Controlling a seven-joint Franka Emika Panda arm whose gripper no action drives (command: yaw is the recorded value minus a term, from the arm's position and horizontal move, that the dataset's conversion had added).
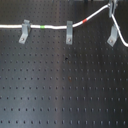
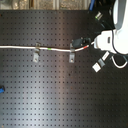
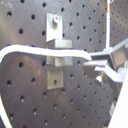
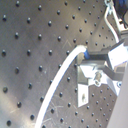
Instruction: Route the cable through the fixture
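Gripper (image 3: 102, 64) clamped on cable (image 1: 55, 25), third clip (image 3: 55, 52) directly ahead of fingertips. Judgement: keep cord taut, level with slot, lower in slowly.

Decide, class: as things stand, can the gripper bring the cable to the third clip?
Probably yes. The gripper holds the cable just above the third clip, with nothing visible between them in the first exterior view.

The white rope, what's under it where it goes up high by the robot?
Under the raised cable there is the black holed board. The third clip stands below it, empty. The gripper pinches the cable partway along, hiding that bit.
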